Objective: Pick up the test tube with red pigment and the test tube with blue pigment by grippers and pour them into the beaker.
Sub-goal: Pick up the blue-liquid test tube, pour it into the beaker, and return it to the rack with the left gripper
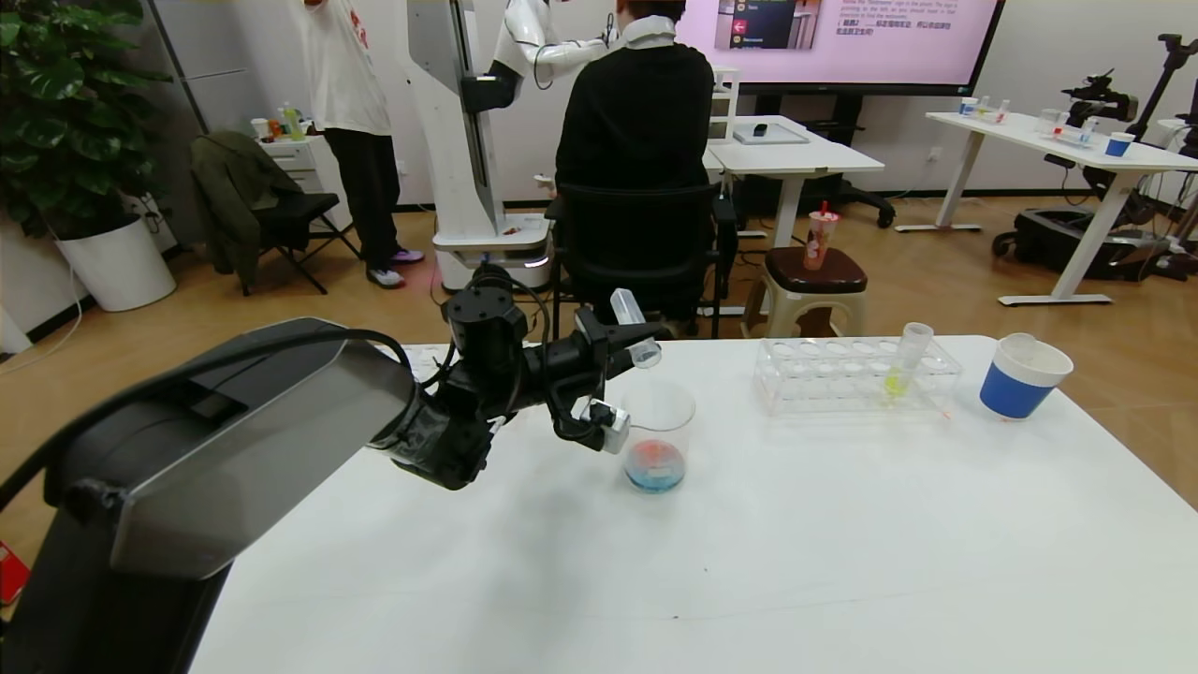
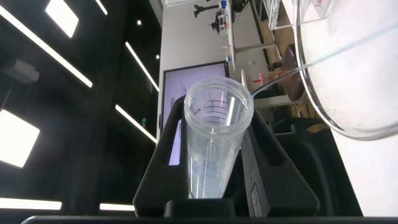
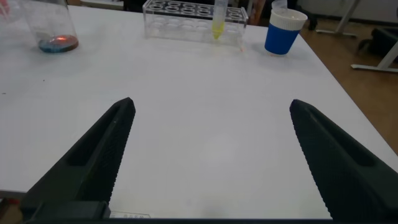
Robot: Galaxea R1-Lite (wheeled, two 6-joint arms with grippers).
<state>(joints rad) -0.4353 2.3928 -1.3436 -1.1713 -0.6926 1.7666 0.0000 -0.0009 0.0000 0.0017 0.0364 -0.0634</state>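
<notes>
My left gripper (image 1: pixel 625 344) is shut on a clear test tube (image 1: pixel 635 329) that looks empty. It holds the tube tilted, mouth down, just above the rim of the beaker (image 1: pixel 658 412). The beaker stands mid-table with red and blue liquid at its bottom. In the left wrist view the tube (image 2: pixel 214 143) sits between the jaws, with the beaker's rim (image 2: pixel 367 135) beside it. No tube with red or blue liquid is in view. My right gripper (image 3: pixel 211 124) is open and empty above the near table; it is out of the head view. The beaker (image 3: pixel 53 28) shows far off in its view.
A clear tube rack (image 1: pixel 856 374) stands at the back right with a yellow-green tube (image 1: pixel 903 365) in it. A blue-and-white paper cup (image 1: pixel 1022 376) stands right of the rack. A seated person and a stool are beyond the far table edge.
</notes>
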